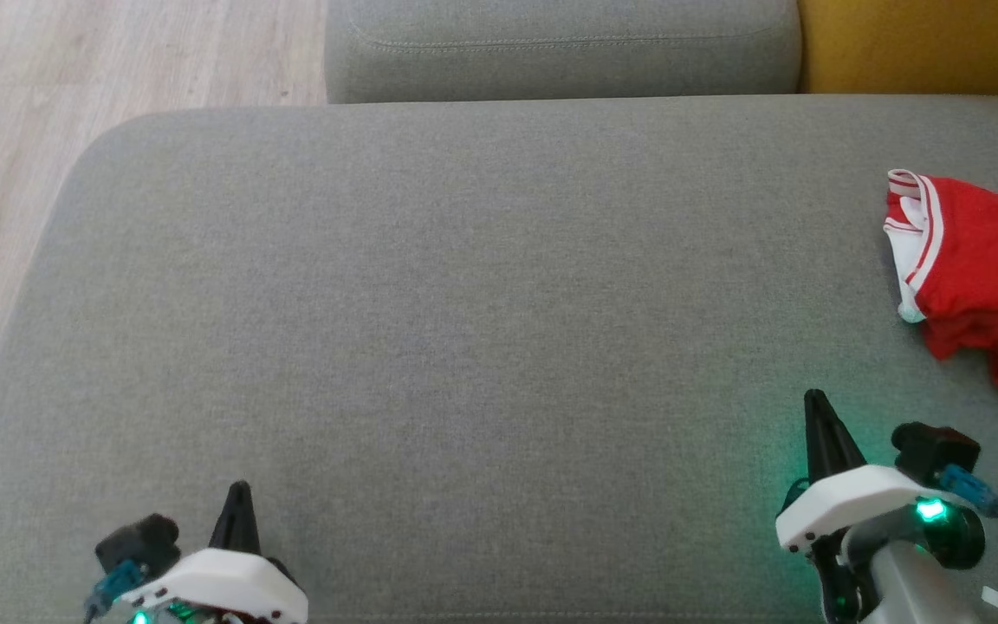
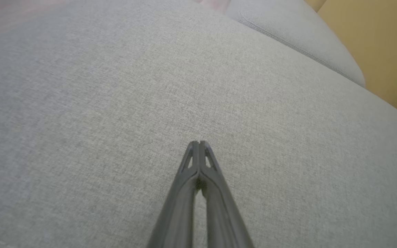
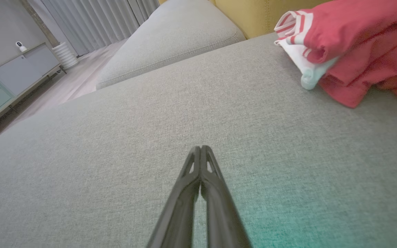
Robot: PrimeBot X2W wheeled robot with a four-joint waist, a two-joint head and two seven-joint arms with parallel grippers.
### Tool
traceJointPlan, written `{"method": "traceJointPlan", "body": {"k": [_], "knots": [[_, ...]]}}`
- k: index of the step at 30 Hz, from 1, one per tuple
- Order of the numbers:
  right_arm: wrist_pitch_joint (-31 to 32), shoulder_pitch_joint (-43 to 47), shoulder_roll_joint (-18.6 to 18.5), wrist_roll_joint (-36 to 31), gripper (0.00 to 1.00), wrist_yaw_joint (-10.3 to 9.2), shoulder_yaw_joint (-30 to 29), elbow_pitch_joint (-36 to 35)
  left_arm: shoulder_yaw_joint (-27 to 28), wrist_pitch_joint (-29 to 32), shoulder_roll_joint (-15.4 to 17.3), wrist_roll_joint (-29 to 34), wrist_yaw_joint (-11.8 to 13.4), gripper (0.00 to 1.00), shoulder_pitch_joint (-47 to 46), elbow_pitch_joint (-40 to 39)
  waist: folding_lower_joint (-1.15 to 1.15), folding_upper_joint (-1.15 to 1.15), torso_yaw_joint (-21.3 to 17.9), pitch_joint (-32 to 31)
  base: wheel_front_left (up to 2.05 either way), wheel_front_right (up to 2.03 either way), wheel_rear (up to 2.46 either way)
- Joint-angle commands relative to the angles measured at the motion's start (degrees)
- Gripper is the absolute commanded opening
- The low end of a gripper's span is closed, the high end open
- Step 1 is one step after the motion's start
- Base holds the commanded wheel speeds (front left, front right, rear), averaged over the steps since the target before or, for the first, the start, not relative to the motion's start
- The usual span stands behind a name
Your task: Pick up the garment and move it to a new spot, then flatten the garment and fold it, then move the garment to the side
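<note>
A crumpled red garment [image 1: 988, 273] with a white, red-striped band lies bunched at the right edge of the grey cushion [image 1: 464, 303]. In the right wrist view the garment [image 3: 360, 51] sits at the upper right, well beyond the fingertips. My right gripper [image 1: 813, 399] hovers low at the lower right, shut and holding nothing, short of the garment and to its left. My left gripper [image 1: 240, 490] rests at the lower left, shut and empty, far from the garment. Both wrist views show the fingers pressed together over bare fabric: left gripper [image 2: 198, 142], right gripper [image 3: 201, 147].
A second grey cushion [image 1: 560, 48] lies behind the first, with a yellow surface [image 1: 923, 43] to its right. Pale wood floor [image 1: 57, 78] runs along the left. A pale cabinet [image 3: 9, 82] and curtains [image 3: 95, 17] stand farther off in the right wrist view.
</note>
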Motion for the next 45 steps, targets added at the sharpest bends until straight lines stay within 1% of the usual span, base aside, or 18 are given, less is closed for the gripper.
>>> {"method": "traceJointPlan", "body": {"k": [1,45], "knots": [[0.5,-2.2,-0.2,2.4,0.00,0.06,-0.2,-2.6,1.1,0.6,0.3,-2.0,-0.5,0.00,-2.7,-2.3,0.00,0.00,0.0,0.0,0.00,0.00,0.00],[7.6,0.8,-0.3,32.2,0.00,0.19,-2.7,-11.9,5.6,7.7,0.7,-28.1,-4.5,0.00,-4.4,-6.6,0.00,0.00,-0.8,-0.9,0.00,0.00,0.00]]}}
